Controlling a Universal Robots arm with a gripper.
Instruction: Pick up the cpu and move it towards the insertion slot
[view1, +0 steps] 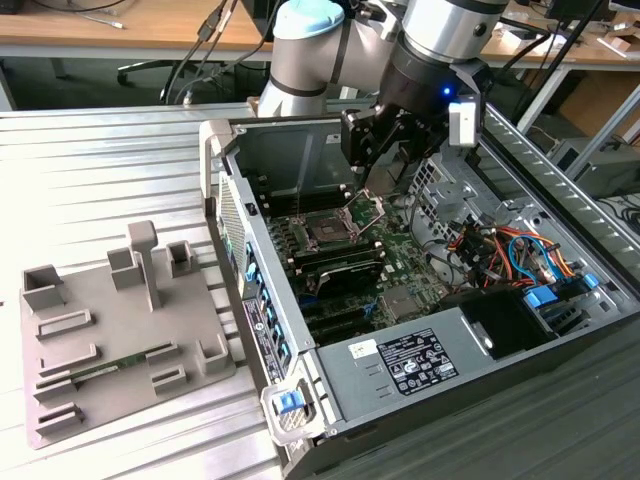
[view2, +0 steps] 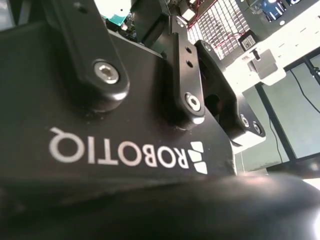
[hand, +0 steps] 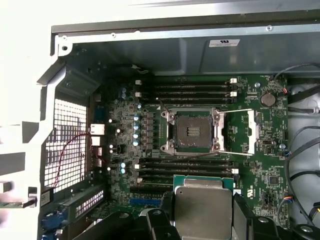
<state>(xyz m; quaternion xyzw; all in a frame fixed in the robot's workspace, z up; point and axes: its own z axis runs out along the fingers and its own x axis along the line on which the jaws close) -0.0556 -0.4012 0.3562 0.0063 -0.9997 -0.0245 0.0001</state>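
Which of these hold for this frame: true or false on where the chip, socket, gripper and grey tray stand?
1. The small square silver-topped cpu is held between the black gripper's fingers. True.
2. The square metal-framed insertion slot already has a chip seated in it. False: its dark centre is bare and its bracket is swung open.
3. The gripper is above the open computer case. True.
4. The cpu lies on the grey plastic tray. False: the gripper holds it inside the case.
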